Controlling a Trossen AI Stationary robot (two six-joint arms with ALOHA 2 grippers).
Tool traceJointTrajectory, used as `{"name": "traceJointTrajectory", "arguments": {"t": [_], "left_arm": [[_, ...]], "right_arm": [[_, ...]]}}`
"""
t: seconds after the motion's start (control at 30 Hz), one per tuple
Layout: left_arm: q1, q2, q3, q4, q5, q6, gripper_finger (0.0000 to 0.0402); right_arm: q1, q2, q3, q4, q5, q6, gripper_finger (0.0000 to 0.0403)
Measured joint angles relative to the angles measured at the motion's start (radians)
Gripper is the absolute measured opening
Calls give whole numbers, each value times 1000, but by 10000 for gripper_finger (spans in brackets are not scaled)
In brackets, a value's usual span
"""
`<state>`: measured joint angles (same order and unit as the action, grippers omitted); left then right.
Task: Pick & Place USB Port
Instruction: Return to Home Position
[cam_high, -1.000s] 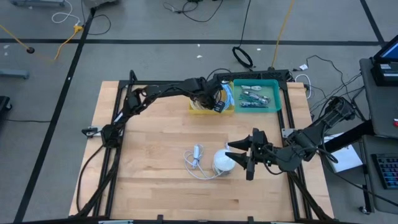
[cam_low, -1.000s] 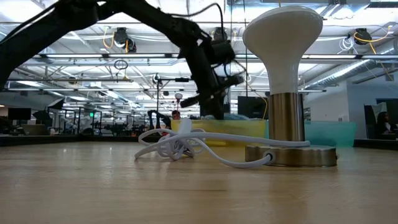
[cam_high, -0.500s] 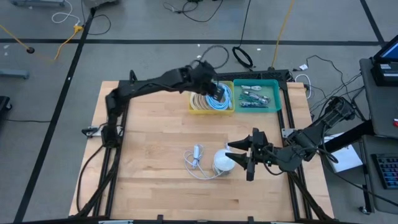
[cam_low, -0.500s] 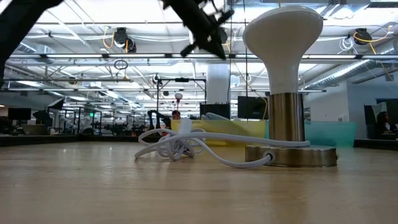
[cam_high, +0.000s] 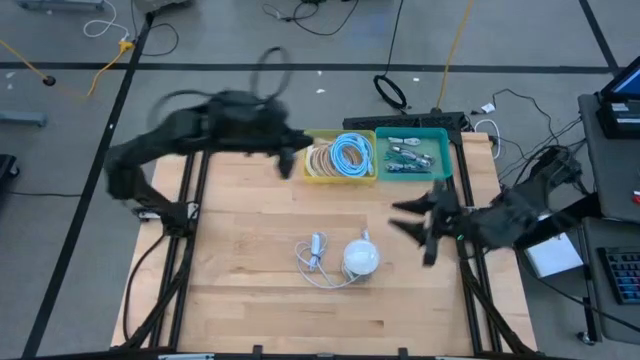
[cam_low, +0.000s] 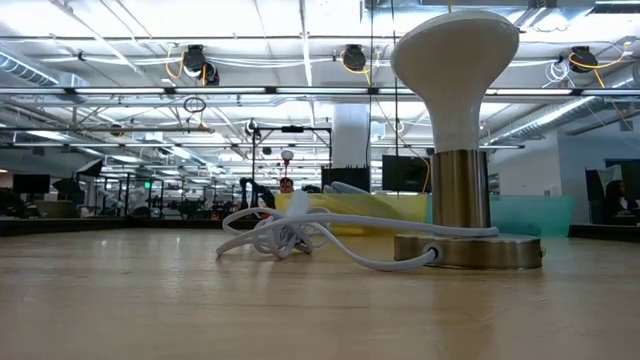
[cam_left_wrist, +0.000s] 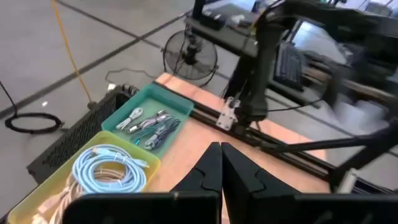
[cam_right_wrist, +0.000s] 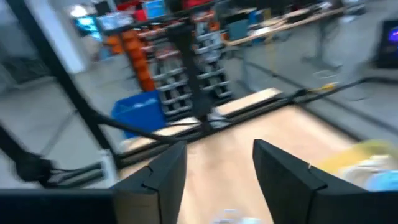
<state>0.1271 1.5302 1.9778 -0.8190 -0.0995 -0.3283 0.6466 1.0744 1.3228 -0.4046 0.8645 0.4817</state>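
A light-blue coiled cable (cam_high: 350, 153) lies in the yellow bin (cam_high: 322, 172), also seen in the left wrist view as cable (cam_left_wrist: 109, 171). Beside it the green bin (cam_high: 440, 170) holds several small cables (cam_left_wrist: 149, 126). My left gripper (cam_high: 289, 163) hangs raised off the yellow bin's left side; its fingers (cam_left_wrist: 221, 163) are shut on nothing. My right gripper (cam_high: 403, 217) is open, to the right of the white-domed lamp (cam_high: 360, 257), holding nothing; the right wrist view shows its fingers (cam_right_wrist: 214, 168) spread apart.
The lamp (cam_low: 455, 130) stands on its round brass base near the table's middle, its white cord (cam_high: 315, 258) bunched on the wood to its left (cam_low: 285, 235). Both bins sit against the far edge. Bare wood lies on the table's left half.
My left gripper has risen from the yellow bin and swung quickly toward the table's left; the blue coil stays lying in the bin. My right gripper has drawn back from the lamp toward the table's right and far edge. The lamp and its cord have not moved.
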Motion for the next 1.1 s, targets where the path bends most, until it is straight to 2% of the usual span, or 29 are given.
{"name": "traceJointTrajectory", "arguments": {"t": [0.1, 0.2, 0.33, 0.4, 0.53, 0.67, 0.87, 1.0, 1.1], "left_arm": [[-74, -110, -62, -9, -73, -11, 0], [-145, -231, -183, 45, -144, -53, 0], [-228, -404, -427, 141, -213, -146, 0], [-268, -488, -578, 195, -251, -205, 0], [-334, -656, -887, 428, -306, -294, 0], [-374, -799, -1167, 632, -316, -370, 0], [-438, -980, -1496, 687, -360, -575, 0], [-479, -1075, -1664, 885, -382, -577, 0], [-500, -1137, -1751, 935, -384, -575, 0]], "right_arm": [[-25, -101, -1, -126, 25, -12, 149], [-54, -216, -33, -181, 24, -26, 115], [-76, -385, -156, -185, 24, -42, 34], [-80, -481, -241, -184, 26, -21, 10], [-80, -659, -419, -160, 6, 81, 3], [-80, -788, -587, -75, -124, 101, 1], [-80, -840, -796, -6, -263, 98, 1], [-80, -840, -896, 36, -298, 109, 0], [-80, -853, -947, 72, -308, 113, 0]]}}
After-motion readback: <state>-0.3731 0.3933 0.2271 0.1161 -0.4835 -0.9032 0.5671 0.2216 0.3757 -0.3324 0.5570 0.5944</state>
